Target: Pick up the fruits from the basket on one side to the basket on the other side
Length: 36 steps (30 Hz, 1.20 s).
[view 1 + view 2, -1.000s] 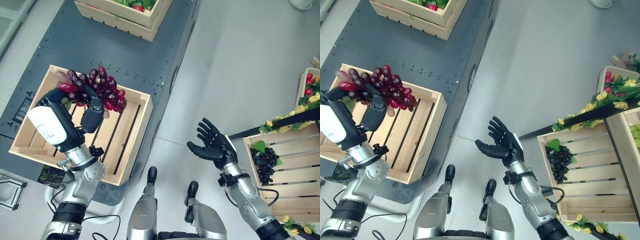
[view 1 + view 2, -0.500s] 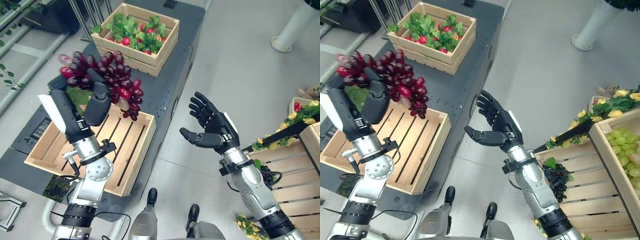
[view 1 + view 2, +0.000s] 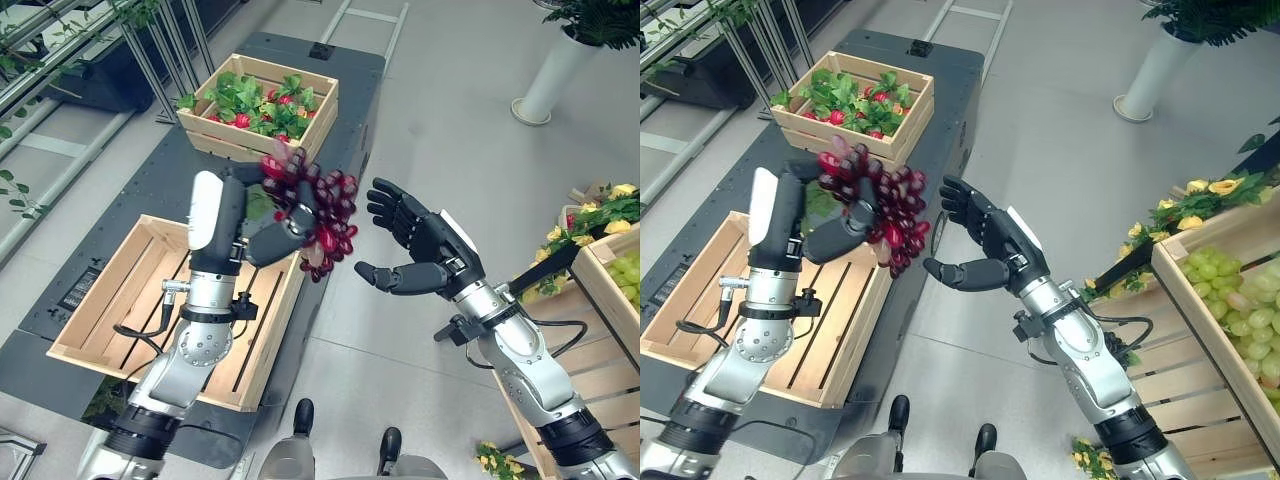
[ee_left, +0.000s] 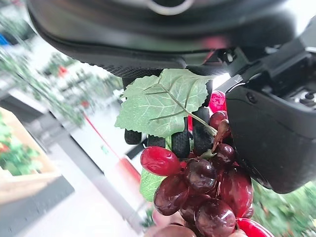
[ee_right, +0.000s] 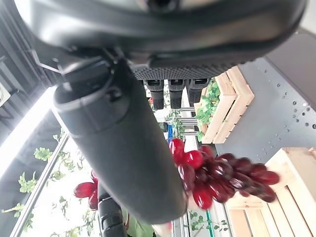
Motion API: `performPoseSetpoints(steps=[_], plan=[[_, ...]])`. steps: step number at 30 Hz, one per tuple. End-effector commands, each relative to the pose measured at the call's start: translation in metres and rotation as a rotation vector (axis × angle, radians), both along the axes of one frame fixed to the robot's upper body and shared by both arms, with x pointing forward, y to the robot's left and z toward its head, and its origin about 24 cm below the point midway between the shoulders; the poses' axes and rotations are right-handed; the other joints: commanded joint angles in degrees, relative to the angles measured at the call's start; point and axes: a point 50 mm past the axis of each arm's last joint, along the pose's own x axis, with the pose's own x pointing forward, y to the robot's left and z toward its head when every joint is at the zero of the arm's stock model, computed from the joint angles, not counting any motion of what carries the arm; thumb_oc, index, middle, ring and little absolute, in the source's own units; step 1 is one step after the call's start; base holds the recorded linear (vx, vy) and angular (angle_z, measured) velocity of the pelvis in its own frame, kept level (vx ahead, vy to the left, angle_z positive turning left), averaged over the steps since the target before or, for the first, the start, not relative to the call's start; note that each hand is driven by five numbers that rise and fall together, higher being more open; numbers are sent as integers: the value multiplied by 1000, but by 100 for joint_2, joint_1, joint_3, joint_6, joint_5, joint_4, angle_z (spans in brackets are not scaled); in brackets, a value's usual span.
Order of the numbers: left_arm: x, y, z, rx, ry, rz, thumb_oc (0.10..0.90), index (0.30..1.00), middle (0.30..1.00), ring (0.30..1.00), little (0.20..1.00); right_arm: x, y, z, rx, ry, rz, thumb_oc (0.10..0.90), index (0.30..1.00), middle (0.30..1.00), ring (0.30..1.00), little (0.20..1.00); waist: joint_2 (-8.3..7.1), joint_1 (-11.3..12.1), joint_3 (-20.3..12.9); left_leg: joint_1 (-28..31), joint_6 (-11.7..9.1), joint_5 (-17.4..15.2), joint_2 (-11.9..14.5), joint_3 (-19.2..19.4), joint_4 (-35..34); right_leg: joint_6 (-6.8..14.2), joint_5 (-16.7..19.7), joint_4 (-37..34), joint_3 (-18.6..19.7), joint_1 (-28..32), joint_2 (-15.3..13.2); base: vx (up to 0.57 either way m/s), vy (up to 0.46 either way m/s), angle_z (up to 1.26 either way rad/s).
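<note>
I see my left hand (image 3: 262,238) curled around a bunch of dark red grapes with a green leaf (image 3: 315,215), holding it in the air past the near pale slatted wooden crate (image 3: 100,310). My right hand (image 3: 428,255) waits beside the grapes, fingers spread, not touching.

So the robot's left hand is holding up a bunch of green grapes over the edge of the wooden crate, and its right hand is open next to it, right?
Not quite: the grapes in the left hand are dark red, not green, as the left eye view shows. The rest holds: the bunch hangs over the edge of the wooden crate, and the right hand is open beside it.
</note>
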Motion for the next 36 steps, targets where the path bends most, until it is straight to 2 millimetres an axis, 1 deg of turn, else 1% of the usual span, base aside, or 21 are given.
performPoseSetpoints(steps=[1,11,17,21,25,31,35,36], plan=[[-6,-15,26,-61,-185,-127,400,300,300,300,300,-11,10,19,38,-110,61,800,900,900,900,900,78,-35,-1163,377,-47,-786,-207,-24,6,-175,160,8,90,-85,134,10,-1,-9],[-17,-33,36,-116,-214,-275,400,300,300,300,300,-9,16,5,29,-53,-29,800,900,900,900,900,98,-45,-1234,374,-22,-817,-202,4,6,-151,161,9,120,-109,121,2,0,-1],[-22,-44,40,-153,-216,-351,400,300,300,300,300,-7,22,-2,29,-10,-33,800,900,900,900,900,81,-53,-1261,359,-9,-832,-198,31,6,-142,158,9,157,-139,136,0,0,0],[-24,-50,40,-158,-211,-393,400,300,300,300,300,-6,24,-5,28,8,-40,800,900,900,900,900,72,-54,-1268,354,0,-837,-198,34,6,-143,157,14,173,-147,139,0,0,0],[-26,-57,39,-176,-188,-452,400,300,300,300,300,-5,27,-8,70,36,-63,800,900,900,900,900,61,-48,-1274,341,14,-841,-199,34,6,-144,164,11,187,-165,145,0,0,0],[-24,-62,33,-187,-116,-484,400,300,300,300,300,-7,35,-3,132,20,-9,800,900,900,900,900,62,-49,-1275,328,23,-847,-196,47,6,-142,164,11,214,-188,153,0,0,0],[-22,-59,28,-186,-87,-467,400,300,300,300,300,-7,34,0,163,10,-2,800,900,900,900,900,55,-31,-1296,317,24,-846,-192,52,6,-140,165,10,213,-194,154,0,0,0],[-22,-58,27,-184,-81,-463,400,300,300,300,300,-7,34,-1,174,14,0,535,502,502,502,502,54,-26,-1305,312,25,-844,-188,52,6,-144,164,9,214,-197,156,0,0,0]])
